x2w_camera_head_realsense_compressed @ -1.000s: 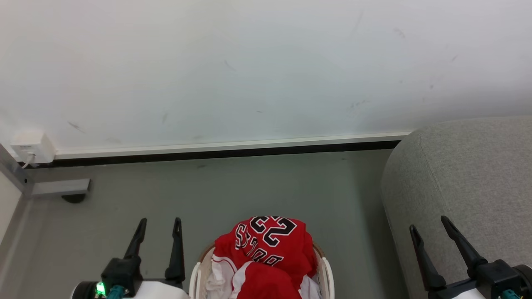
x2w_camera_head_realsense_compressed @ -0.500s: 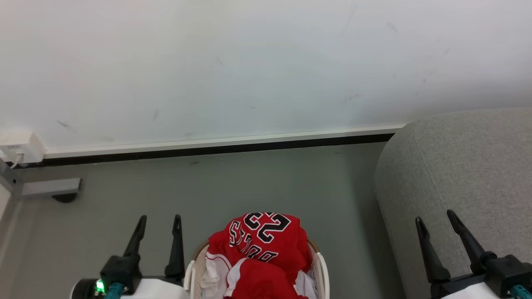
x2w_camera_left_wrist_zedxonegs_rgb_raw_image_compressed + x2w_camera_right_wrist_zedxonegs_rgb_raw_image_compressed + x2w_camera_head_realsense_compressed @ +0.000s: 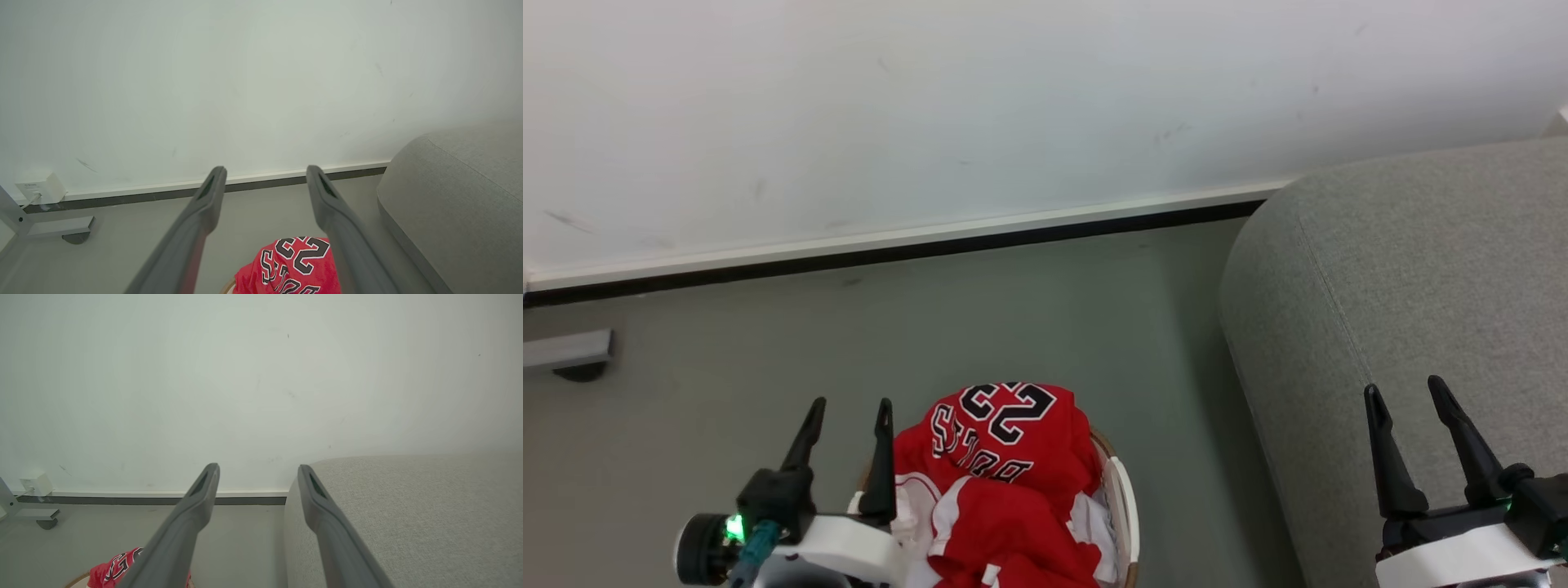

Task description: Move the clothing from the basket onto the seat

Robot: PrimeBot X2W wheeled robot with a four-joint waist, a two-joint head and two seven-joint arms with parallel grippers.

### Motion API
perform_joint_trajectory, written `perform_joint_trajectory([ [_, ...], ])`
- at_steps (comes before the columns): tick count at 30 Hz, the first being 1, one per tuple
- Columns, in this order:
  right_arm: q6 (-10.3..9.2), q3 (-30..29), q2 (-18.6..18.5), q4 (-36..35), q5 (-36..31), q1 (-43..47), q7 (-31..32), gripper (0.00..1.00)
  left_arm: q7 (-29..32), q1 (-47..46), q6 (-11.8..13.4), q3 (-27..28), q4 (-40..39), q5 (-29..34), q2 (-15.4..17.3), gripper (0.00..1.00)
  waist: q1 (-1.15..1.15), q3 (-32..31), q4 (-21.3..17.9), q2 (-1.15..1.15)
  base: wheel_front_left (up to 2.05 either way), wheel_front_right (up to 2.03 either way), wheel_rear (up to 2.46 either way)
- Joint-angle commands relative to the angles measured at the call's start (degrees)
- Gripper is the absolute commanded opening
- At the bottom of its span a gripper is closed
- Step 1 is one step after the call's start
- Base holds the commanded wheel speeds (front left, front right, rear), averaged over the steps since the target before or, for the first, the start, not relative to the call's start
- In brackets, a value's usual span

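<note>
Red clothing (image 3: 1005, 474) with white trim and a black "23" is heaped in the cream basket (image 3: 1121, 502) at the bottom centre of the head view. My left gripper (image 3: 849, 406) stands open just left of the heap, its right finger close beside the cloth and nothing between its fingers. In the left wrist view the clothing (image 3: 294, 267) lies low between the fingers of the left gripper (image 3: 265, 173). The grey seat (image 3: 1413, 269) rises at the right, with my right gripper (image 3: 1407, 390) open in front of it. The right wrist view has the right gripper (image 3: 257, 469), the seat (image 3: 408, 514) and a corner of clothing (image 3: 114, 569).
A white wall with a pale skirting board (image 3: 915, 237) runs across behind the grey floor (image 3: 849, 343). A grey metal foot (image 3: 568, 353) juts in at the far left. A white socket box (image 3: 39, 188) sits on the wall low at the left in the left wrist view.
The head camera has swung right and down, so basket, wall and seat shifted left and up in view. My left gripper now stands nearer the clothing. Both grippers stay open.
</note>
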Motion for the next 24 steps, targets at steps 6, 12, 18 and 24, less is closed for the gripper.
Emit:
perform_joint_trajectory([
  [6,0.17,-1.47,0.52,-0.64,2.0,-2.52,0.0,1.0,-0.04,-4.42,-2.37,-1.44,5.89,1.54,1.16,1.0,0.0,5.39,-4.25,0.0,0.0,0.0,0.0],
  [12,0.17,-2.13,0.83,-1.04,2.66,-4.69,0.0,1.0,-0.04,-9.05,-5.1,-2.54,13.11,1.81,2.45,1.0,0.0,10.1,-7.63,0.0,0.0,0.0,0.0],
  [18,0.17,-3.46,1.37,-1.42,3.07,-6.59,0.01,1.0,0.54,-15.38,-7.57,-5.43,25.98,2.67,3.08,1.0,0.0,14.21,-10.97,0.0,0.0,0.0,0.0],
  [24,0.17,-3.84,2.37,-2.04,3.71,-8.5,0.01,1.0,3.16,-21.71,-8.88,-7.37,37.07,3.06,4.08,1.0,0.0,18.1,-14.02,0.0,0.0,0.0,0.0],
])
